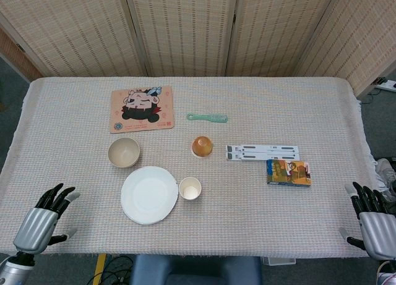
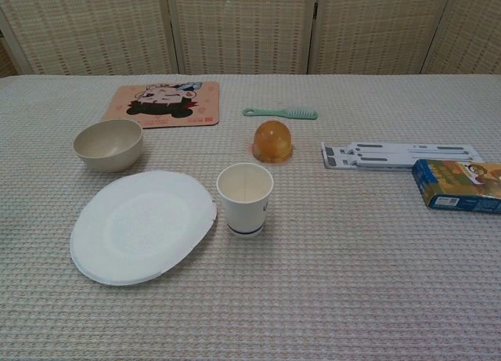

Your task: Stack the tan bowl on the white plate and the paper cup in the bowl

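Note:
The tan bowl (image 1: 124,152) (image 2: 109,144) stands upright and empty on the cloth, just behind the white plate (image 1: 149,194) (image 2: 141,224). The paper cup (image 1: 190,189) (image 2: 245,197) stands upright beside the plate's right edge. My left hand (image 1: 44,220) hovers at the near left corner of the table, holding nothing, fingers spread. My right hand (image 1: 373,218) sits at the near right edge, also holding nothing with fingers apart. Neither hand shows in the chest view.
An orange jelly cup (image 1: 202,146) (image 2: 272,140) sits behind the paper cup. A green comb (image 1: 207,117), a white folding stand (image 1: 262,152) and a blue box (image 1: 288,172) lie further back and right, and a cartoon mat lies at the back left. Woven screens stand behind the table.

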You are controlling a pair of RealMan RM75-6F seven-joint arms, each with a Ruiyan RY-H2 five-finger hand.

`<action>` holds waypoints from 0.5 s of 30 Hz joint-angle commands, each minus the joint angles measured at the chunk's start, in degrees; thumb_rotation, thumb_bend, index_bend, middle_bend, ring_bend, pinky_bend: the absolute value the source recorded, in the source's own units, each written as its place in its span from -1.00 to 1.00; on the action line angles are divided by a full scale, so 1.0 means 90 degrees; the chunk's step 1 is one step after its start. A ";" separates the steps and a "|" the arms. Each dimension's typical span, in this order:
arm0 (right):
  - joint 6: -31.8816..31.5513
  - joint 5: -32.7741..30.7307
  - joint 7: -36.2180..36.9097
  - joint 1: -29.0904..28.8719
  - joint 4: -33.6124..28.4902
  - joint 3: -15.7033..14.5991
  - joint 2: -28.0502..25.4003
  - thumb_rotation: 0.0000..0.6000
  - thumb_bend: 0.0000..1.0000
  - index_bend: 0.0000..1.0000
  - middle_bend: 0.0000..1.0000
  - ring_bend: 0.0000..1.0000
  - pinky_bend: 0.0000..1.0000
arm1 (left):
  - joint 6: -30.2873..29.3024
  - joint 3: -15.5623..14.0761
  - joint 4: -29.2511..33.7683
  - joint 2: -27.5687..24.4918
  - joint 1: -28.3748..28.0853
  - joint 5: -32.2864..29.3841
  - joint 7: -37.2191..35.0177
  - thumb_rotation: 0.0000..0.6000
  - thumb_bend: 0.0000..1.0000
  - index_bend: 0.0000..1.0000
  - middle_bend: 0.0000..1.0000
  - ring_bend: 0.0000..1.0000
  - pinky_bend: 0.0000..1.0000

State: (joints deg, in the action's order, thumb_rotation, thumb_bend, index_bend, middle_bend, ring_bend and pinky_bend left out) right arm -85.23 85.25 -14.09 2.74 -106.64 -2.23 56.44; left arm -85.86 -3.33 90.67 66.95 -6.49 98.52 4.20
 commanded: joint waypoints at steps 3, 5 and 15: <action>-0.0049 -0.0011 0.0024 0.0025 -0.0008 0.0021 -0.0011 1.00 -0.57 -1.00 -1.00 -1.00 -1.00 | 0.0049 -0.0020 -0.0009 0.0014 -0.0020 -0.0015 -0.0008 1.00 -0.72 -0.56 -0.67 -0.99 -0.67; -0.0050 -0.0004 0.0037 0.0030 -0.0011 0.0018 -0.0022 1.00 -0.57 -1.00 -1.00 -1.00 -1.00 | 0.0053 -0.0023 -0.0002 0.0014 -0.0025 -0.0013 -0.0011 1.00 -0.72 -0.56 -0.67 -0.99 -0.67; -0.0104 -0.0085 0.0325 0.0037 0.0030 0.0125 -0.0073 1.00 -0.57 -1.00 -1.00 -1.00 -1.00 | 0.0564 0.0159 0.0243 -0.0118 -0.0428 -0.0152 0.0016 1.00 -0.72 -0.55 -0.67 -0.99 -0.67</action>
State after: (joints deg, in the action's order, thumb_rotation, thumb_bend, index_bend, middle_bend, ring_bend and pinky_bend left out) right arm -86.45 84.83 -11.39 3.28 -106.53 -1.36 55.75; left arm -81.68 -2.60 92.18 66.48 -9.40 97.50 4.11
